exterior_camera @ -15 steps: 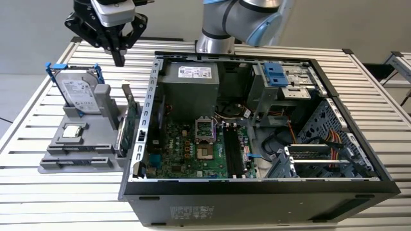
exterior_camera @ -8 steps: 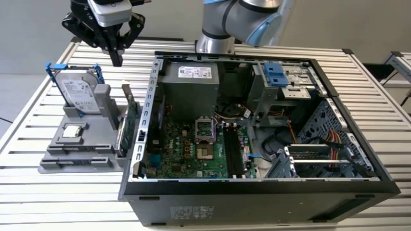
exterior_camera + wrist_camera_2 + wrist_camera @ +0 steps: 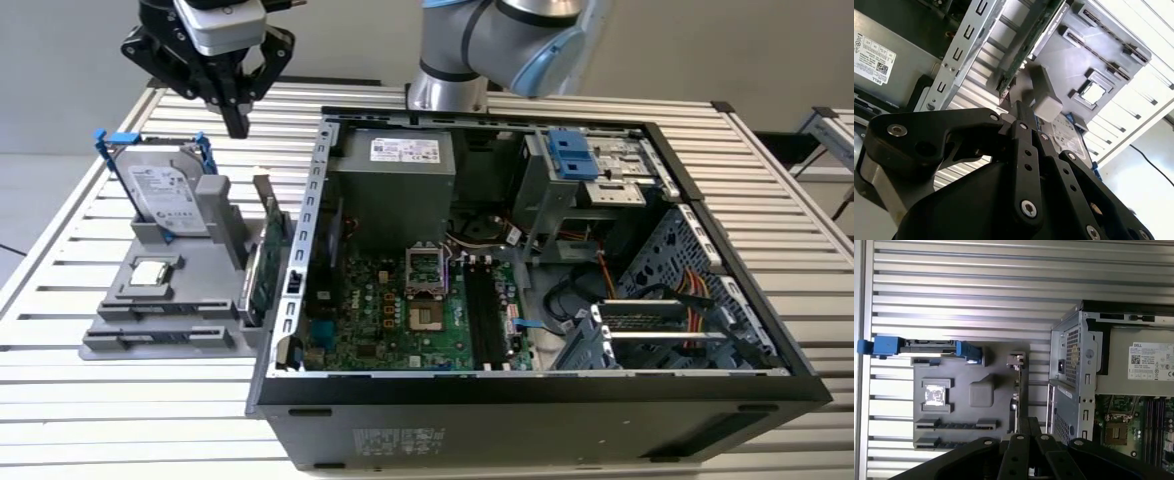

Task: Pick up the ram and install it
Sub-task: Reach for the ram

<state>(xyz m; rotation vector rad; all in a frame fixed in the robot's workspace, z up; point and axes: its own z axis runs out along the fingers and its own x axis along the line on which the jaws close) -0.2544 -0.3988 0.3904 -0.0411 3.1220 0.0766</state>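
My gripper [image 3: 238, 125] hangs high over the table at the exterior view's left, above the back of the grey parts holder [image 3: 200, 300] and beside the open computer case [image 3: 534, 385]. Its black fingers [image 3: 1021, 107] are shut with nothing between them; in the first wrist view the gripper [image 3: 1027, 421] points down near the end of the green card [image 3: 1016, 385]. The long dark strips on the motherboard are its memory slots [image 3: 481, 310], with no ram in them. Two narrow slots at the holder's front [image 3: 954, 424] each hold a ram stick.
On the holder stand a silver hard drive in a blue frame [image 3: 171, 195], a small square chip [image 3: 151, 270] and the upright green card with a metal bracket [image 3: 271, 262]. The arm's base [image 3: 447, 90] is behind the case. The table is slatted metal [image 3: 80, 400].
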